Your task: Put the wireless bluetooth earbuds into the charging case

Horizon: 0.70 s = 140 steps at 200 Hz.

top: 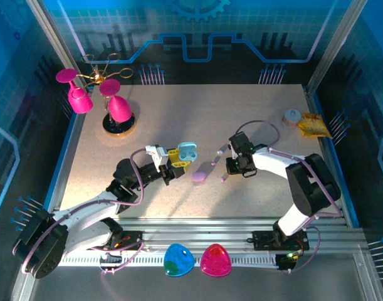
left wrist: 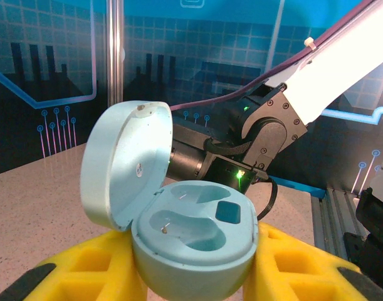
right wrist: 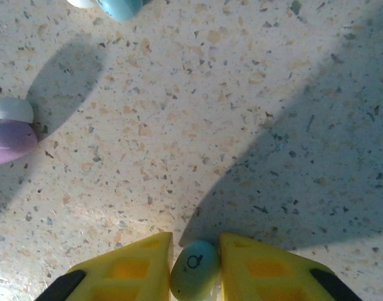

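Pale blue case (left wrist: 191, 232), blue-green earbud (right wrist: 194, 271) — speckled beige table (right wrist: 241, 125).

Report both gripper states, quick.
Left gripper: closed, holding the open pale blue pebble-shaped charging case.
Right gripper: closed, holding a tiny pale blue-green earbud.

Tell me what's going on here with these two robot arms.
The left arm's fingers are shut on a pale blue charging case. Its lid is flipped open and its wells look empty. The right arm's fingers pinch a small pale blue earbud over the speckled table. A light purple case lies on the table between the two arms. No earbud sits in the blue case yet.
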Motion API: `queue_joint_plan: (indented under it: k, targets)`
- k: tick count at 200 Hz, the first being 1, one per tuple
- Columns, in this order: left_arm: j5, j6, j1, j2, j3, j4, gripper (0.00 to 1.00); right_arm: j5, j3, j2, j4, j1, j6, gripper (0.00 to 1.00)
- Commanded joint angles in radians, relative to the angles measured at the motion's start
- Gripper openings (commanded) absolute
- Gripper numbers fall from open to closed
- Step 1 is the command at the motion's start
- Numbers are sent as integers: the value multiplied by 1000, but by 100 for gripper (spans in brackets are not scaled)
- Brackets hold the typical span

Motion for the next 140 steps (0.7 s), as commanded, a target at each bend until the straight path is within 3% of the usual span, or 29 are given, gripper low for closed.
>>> queue_joint_plan:
  k: [1, 87, 140]
  targets:
    - [2, 16, 5, 5, 20, 44, 21, -4, 48, 27, 32, -2, -15, 18]
    - [1, 11, 4, 7, 14, 52, 21, -19, -9, -72, 75, 3, -17, 16]
    - [2, 5, 4, 18, 15, 63, 21, -147, -97, -225, 177, 3, -23, 16]
